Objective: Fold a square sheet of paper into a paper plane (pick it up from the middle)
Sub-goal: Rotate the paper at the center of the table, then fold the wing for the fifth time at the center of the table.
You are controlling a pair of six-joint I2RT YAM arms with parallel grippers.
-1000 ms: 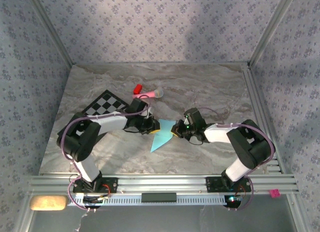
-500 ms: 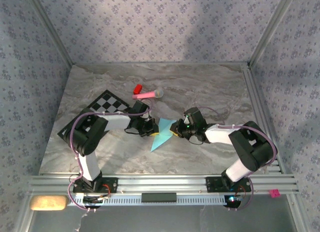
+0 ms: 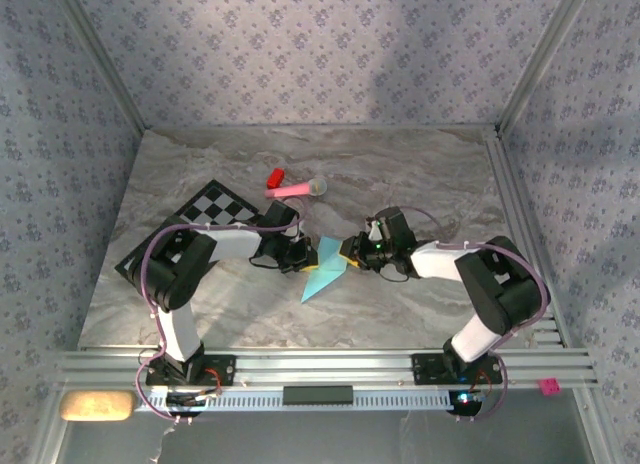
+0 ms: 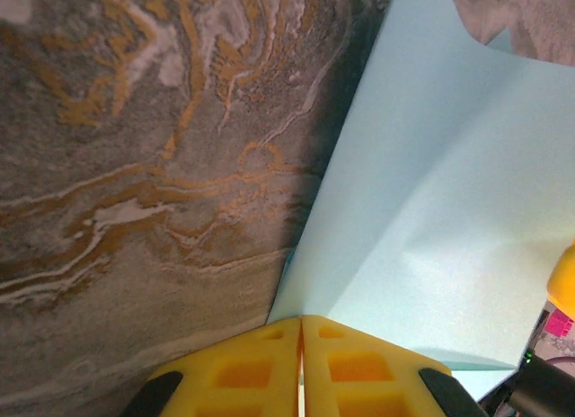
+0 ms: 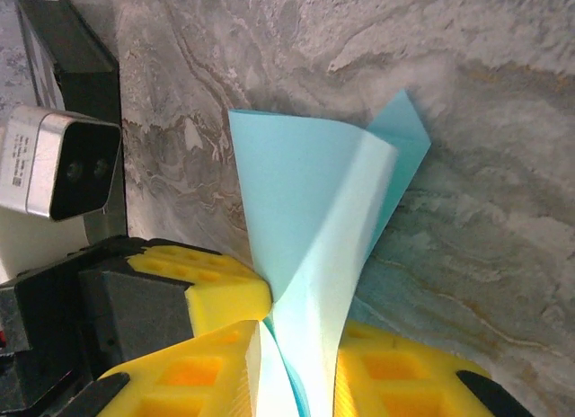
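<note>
The sheet of paper [image 3: 322, 271], light blue and folded into a pointed, dart-like shape, lies mid-table with its tip toward the near edge. My left gripper [image 3: 303, 258] is at its left upper edge; in the left wrist view its yellow fingers [image 4: 243, 368] are pressed together on the paper's [image 4: 431, 210] corner. My right gripper [image 3: 351, 258] is at the right upper edge. In the right wrist view the folded paper [image 5: 314, 210] rises between its parted fingers [image 5: 386, 372], standing loosely in the gap.
A black-and-white checkered mat [image 3: 205, 209] lies behind and partly under the left arm. A pink stick toy [image 3: 297, 189] and a small red block [image 3: 274, 176] sit behind the grippers. The left arm's camera housing [image 5: 63, 161] is close beside the right gripper.
The right gripper's jaws have parted from shut and it has shifted slightly up. The left gripper closed fully on the paper's corner and moved down a little.
</note>
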